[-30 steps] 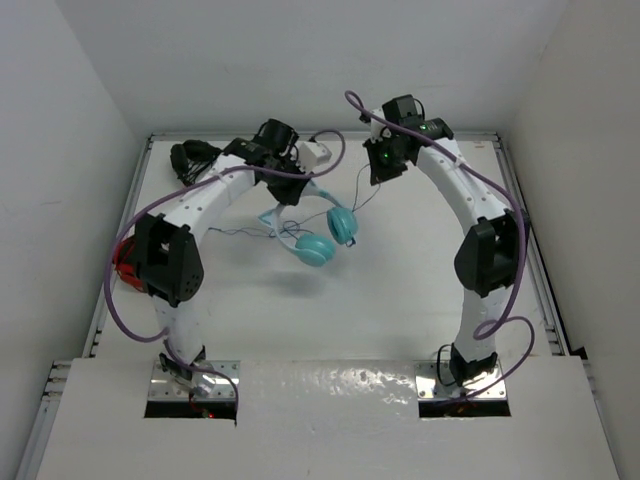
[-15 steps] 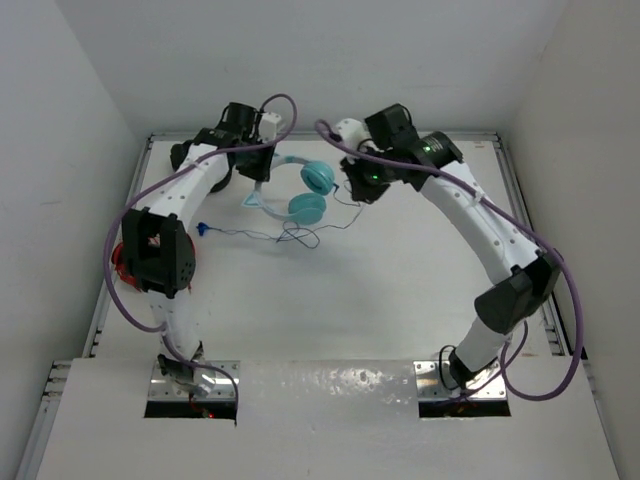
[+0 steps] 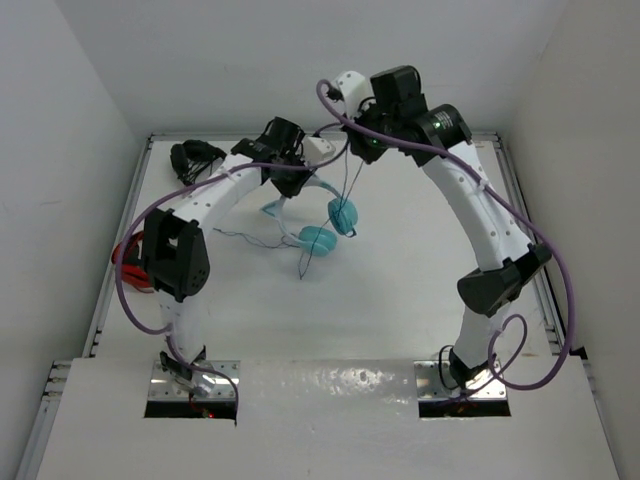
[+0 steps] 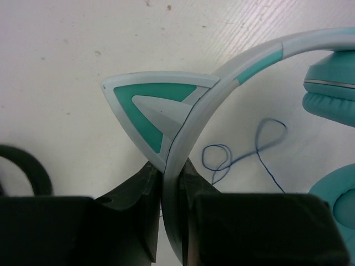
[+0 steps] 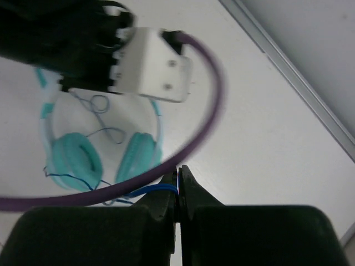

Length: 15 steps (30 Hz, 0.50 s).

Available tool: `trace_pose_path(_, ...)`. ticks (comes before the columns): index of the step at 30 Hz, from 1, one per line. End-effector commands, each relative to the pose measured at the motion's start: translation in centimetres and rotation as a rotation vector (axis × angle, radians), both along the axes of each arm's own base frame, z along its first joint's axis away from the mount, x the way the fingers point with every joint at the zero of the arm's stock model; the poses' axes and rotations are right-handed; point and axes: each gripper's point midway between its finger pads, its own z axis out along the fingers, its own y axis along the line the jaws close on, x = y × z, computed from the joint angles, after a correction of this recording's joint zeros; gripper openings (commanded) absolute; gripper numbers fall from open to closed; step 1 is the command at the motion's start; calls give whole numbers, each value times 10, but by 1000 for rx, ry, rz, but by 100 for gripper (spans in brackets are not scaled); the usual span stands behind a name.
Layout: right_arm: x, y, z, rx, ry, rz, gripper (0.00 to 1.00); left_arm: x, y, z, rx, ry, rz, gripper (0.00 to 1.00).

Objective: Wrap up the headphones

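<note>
The teal headphones [image 3: 322,229] hang above the middle of the table, earcups down. My left gripper [image 3: 291,185] is shut on their pale headband [image 4: 222,77] right beside a cat ear [image 4: 152,108]. My right gripper [image 3: 362,150] is raised at the back, shut on the thin blue cable [image 5: 150,191]. The cable [image 3: 348,185] runs from it down to the earcups, and more of it hangs below them [image 3: 303,262]. In the right wrist view the earcups [image 5: 75,160] lie below, partly behind the left arm's purple cable [image 5: 211,111]. The plug is not visible.
Black headphones [image 3: 193,156] lie at the back left corner. Red headphones [image 3: 130,262] lie at the left edge, mostly hidden by the left arm. A raised rim [image 3: 520,200] borders the table; white walls stand close around.
The left gripper carried the headphones left and toward the back, then returned. The right gripper rose and drew the cable up. The cable that lay on the table at the left still lies there.
</note>
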Motion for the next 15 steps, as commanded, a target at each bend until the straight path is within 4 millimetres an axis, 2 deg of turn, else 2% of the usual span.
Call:
trace_pose_path(1,32,-28,20,52,-63,-124,0,6,-4,63,-21,-208,-102,0)
trace_pose_path(2,31,-32,24,67,-61,-130,0,16,10,67,49,-256,-37,0)
trace_pose_path(3,26,-29,24,93,-42,-109,0,28,15,75,64,-313,-2,0)
trace_pose_path(5,15,-31,20,105,-12,-87,0,45,40,81,187,-402,80,0)
trace_pose_path(7,5,-28,11,107,26,-51,0,57,51,93,241,-478,123,0)
trace_pose_path(11,-3,-31,1,86,80,-50,0,73,56,108,286,-573,147,0)
trace_pose_path(15,2,-42,-3,46,62,-104,0,64,46,104,271,-541,69,0)
